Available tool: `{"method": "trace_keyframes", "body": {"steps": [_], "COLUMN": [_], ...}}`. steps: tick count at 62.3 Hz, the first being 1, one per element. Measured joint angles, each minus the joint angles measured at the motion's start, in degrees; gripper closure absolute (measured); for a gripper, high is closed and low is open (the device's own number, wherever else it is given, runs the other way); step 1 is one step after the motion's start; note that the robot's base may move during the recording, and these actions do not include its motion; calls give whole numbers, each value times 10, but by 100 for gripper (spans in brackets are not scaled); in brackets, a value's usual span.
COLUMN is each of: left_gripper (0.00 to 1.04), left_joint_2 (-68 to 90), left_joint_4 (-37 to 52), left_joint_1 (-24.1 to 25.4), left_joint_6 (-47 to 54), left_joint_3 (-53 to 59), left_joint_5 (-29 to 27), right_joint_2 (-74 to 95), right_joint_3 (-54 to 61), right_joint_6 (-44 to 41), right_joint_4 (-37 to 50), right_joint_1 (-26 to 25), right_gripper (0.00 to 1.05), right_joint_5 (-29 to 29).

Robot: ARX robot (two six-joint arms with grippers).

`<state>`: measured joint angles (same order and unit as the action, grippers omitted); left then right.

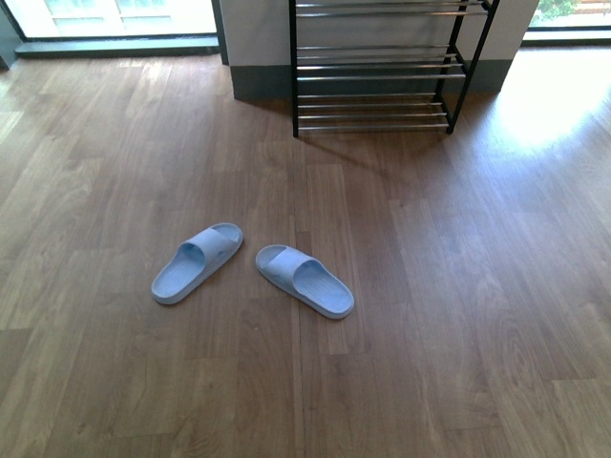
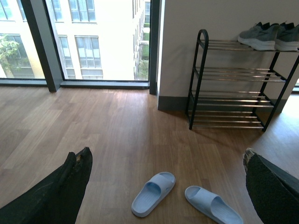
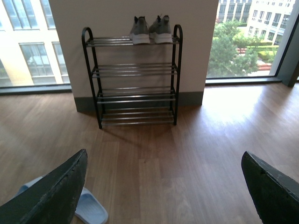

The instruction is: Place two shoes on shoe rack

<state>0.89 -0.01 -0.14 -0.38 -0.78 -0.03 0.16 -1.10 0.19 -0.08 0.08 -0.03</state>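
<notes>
Wood floor (image 1: 477, 315): left slide (image 1: 197, 263), right slide (image 1: 304, 280), shoe rack (image 1: 382, 72) at wall | top tier: two grey sneakers (image 3: 161, 30)

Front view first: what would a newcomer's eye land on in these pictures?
A pair of pale blue slide sandals lies on the wooden floor, toe ends close together, heels splayed, well short of the shoe rack. That black-framed rack stands against the wall, its tiers chrome rods, with two grey sneakers already side by side on the top tier.

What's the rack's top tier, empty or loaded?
Loaded: two grey sneakers sit side by side on the top tier of the shoe rack. The three lower tiers show only bare rods.
</notes>
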Motion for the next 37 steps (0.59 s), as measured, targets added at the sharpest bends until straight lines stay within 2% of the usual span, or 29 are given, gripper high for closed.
{"method": "trace_keyframes", "body": {"steps": [37], "left_gripper": [9], "left_joint_2": [0], "left_joint_4": [0], "left_joint_1": [0], "left_joint_6": [0], "left_joint_3": [0], "left_joint_5": [0], "right_joint_2": [0], "right_joint_3": [0], "right_joint_6": [0], "right_joint_4": [0], "right_joint_1": [0], "right_gripper": [9], "right_joint_5": [0]}}
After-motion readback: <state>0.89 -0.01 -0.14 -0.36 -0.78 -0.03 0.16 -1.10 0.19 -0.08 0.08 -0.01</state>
